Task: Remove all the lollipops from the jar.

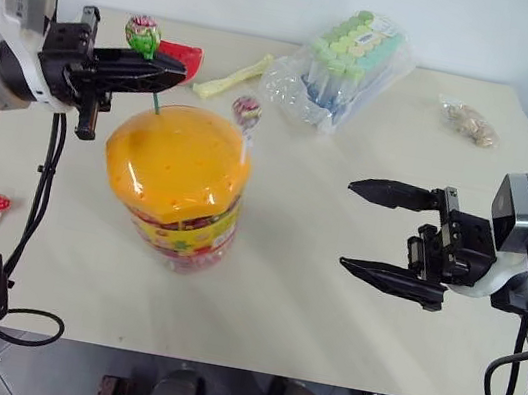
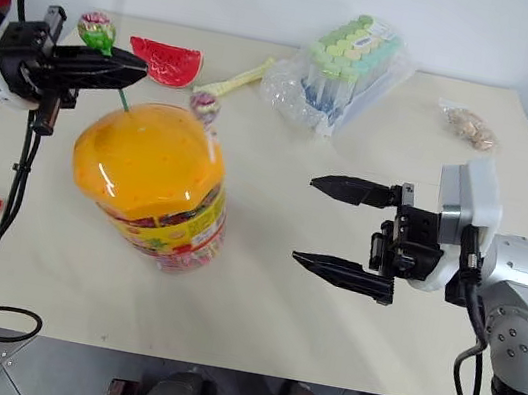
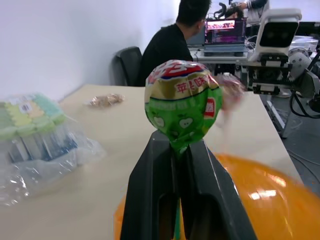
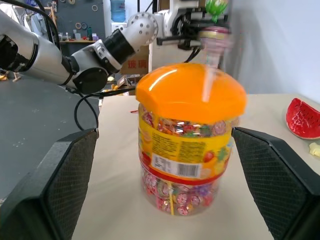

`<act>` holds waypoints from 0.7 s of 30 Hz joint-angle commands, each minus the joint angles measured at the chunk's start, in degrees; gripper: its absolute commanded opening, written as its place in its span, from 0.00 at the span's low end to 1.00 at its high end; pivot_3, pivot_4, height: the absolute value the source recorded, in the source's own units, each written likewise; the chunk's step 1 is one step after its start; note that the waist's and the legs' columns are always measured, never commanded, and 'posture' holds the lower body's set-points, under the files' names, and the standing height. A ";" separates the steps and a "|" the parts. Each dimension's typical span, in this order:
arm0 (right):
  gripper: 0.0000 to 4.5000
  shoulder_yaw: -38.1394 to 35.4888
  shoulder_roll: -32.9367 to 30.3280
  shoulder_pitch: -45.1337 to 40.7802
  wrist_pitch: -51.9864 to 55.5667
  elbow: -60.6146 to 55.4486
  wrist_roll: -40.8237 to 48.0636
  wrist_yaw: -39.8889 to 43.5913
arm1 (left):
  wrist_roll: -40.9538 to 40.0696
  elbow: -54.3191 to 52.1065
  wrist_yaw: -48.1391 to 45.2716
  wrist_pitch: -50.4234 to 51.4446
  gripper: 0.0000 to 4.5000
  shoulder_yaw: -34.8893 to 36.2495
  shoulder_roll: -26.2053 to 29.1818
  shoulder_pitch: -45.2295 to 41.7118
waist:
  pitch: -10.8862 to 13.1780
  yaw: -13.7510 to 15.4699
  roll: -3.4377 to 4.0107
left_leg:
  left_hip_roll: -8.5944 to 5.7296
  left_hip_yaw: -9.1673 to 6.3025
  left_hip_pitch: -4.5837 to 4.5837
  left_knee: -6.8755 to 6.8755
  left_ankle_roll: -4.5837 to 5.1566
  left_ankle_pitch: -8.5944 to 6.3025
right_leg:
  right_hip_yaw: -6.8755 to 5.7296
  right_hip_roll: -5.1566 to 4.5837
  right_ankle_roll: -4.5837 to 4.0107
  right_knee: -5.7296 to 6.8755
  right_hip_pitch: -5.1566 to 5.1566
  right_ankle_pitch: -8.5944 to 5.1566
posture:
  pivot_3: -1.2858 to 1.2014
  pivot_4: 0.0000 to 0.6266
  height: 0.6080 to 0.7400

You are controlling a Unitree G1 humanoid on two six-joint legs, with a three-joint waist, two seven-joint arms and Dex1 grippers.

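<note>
The left tool [image 1: 148,72] pinches the green lollipop [image 1: 142,34] by its stick at the jar's [image 1: 179,188] eleven o'clock to pull it free, while the right tool [image 1: 380,229] waits spread at three o'clock.

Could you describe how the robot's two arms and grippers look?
Both arms are glossy white and silver, with round jointed segments and loose black cables. Each wrist carries a white camera box. The left gripper and right gripper each have a black body and two long, tapered black fingers.
</note>
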 commanded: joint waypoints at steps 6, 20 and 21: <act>1.00 -0.60 -0.50 -1.07 -1.15 -1.02 0.65 0.38 | 3.98 0.07 14.81 6.42 0.01 0.85 2.78 -9.15 | 0.04 -0.04 -0.07 | 0.00 -0.03 -0.01 0.04 0.02 -0.01 | -0.01 0.00 0.01 0.01 0.02 0.01 | 0.52 0.24 1.00; 1.00 0.52 -0.57 -3.03 -0.80 0.81 0.83 2.59 | 11.21 -4.95 26.45 41.89 0.01 -1.31 24.89 15.22 | 0.18 -1.22 -0.29 | 0.02 0.03 0.02 -0.06 0.03 -0.02 | 0.10 0.01 0.01 0.01 -0.05 0.00 | 0.52 0.24 1.00; 1.00 0.95 -0.33 -3.26 -0.94 1.12 0.51 2.67 | 11.32 -5.91 27.36 43.50 0.01 -0.05 24.85 18.39 | 0.18 -1.21 -0.29 | 0.02 0.05 0.06 -0.07 0.03 -0.03 | 0.15 0.01 0.01 0.02 -0.05 0.00 | 0.52 0.24 1.00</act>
